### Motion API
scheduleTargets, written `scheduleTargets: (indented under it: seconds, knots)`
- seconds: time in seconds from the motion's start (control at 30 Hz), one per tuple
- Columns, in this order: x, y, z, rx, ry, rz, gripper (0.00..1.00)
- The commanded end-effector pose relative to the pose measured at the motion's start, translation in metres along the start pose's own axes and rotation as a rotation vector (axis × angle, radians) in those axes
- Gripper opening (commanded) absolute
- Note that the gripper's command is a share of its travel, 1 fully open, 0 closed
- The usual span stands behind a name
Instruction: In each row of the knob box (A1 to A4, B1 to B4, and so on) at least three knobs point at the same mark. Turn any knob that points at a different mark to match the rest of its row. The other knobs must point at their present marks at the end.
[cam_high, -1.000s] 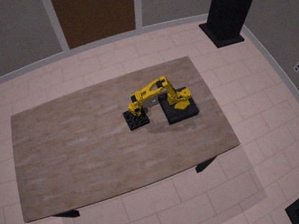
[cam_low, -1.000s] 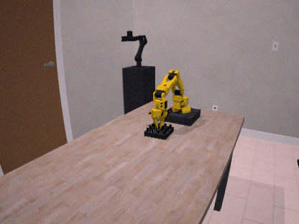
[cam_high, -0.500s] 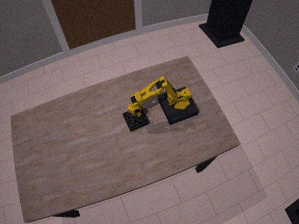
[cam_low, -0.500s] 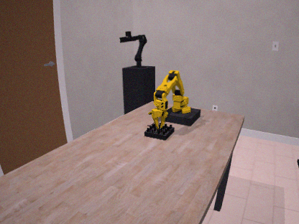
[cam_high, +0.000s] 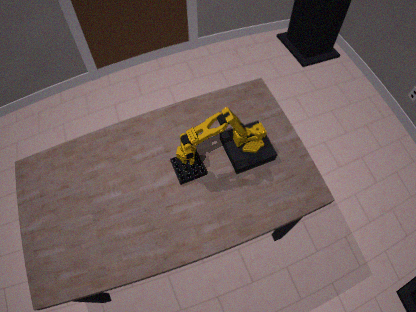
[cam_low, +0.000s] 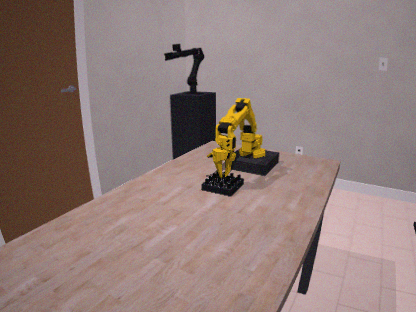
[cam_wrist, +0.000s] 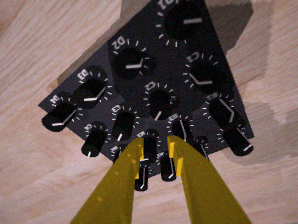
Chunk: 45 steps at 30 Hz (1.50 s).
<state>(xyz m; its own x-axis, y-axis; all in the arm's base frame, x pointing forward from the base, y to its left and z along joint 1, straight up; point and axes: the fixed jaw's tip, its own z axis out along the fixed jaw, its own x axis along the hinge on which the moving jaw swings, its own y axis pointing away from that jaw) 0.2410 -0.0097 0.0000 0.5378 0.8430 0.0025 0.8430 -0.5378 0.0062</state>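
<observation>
The black knob box (cam_wrist: 148, 95) lies on the wooden table and also shows in the top and exterior views (cam_high: 188, 170) (cam_low: 223, 184). Its knobs stand in rows with white marks; labels D1, D2 and D3 run along its upper left edge. My yellow gripper (cam_wrist: 154, 147) hangs straight over the near part of the box (cam_high: 187, 161) (cam_low: 222, 172). Its fingers are partly open, with a gap wider than a knob. A small knob (cam_wrist: 150, 141) shows in that gap, two rows in from the D row, and I cannot read its label. The fingers hide part of the nearest knobs.
The arm's black base block (cam_high: 248, 151) stands just right of the box. A black pedestal with a dark arm (cam_low: 192, 125) stands beyond the table's far end. A brown door (cam_low: 35, 115) is on the left wall.
</observation>
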Motion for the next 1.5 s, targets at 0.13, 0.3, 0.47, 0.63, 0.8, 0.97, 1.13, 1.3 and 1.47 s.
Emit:
scheduleTargets:
  seconds: [0.13,0.3,0.47,0.63,0.8,0.97,1.13,1.3,1.47]
  knots:
    - [0.008,-0.001,-0.012,0.005,-0.002,-0.01,0.08]
    - [0.009,-0.001,-0.015,0.005,-0.002,-0.01,0.08]
    - [0.01,-0.001,-0.019,0.005,-0.002,-0.01,0.08]
    - [0.01,-0.001,-0.021,0.005,-0.002,-0.01,0.08]
    - [0.011,-0.001,-0.021,0.005,-0.002,-0.01,0.08]
    - [0.009,-0.003,-0.022,0.005,-0.002,-0.01,0.08]
    - [0.004,-0.012,-0.025,0.005,-0.002,-0.01,0.08]
    - [-0.007,-0.028,-0.028,0.005,-0.002,-0.01,0.08]
    - [-0.014,-0.039,-0.028,0.005,-0.002,-0.01,0.08]
